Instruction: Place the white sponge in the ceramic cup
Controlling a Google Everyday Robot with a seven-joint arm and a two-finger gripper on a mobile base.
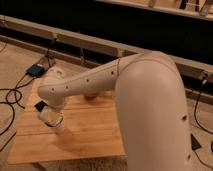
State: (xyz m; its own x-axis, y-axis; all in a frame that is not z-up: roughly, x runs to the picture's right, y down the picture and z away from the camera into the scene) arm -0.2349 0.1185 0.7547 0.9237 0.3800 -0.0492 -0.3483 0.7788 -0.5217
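The white arm reaches from the right across a wooden table. Its gripper points down at the table's left side, directly over the ceramic cup, a small white cylinder standing on the wood. The gripper's end meets or overlaps the cup's mouth. The white sponge cannot be told apart from the gripper and the cup; it is hidden or merged with them.
A small flat black square lies just left of the gripper. A pinkish-brown round thing peeks out from under the arm. Black cables and a blue box lie on the floor to the left. A dark shelf wall runs behind.
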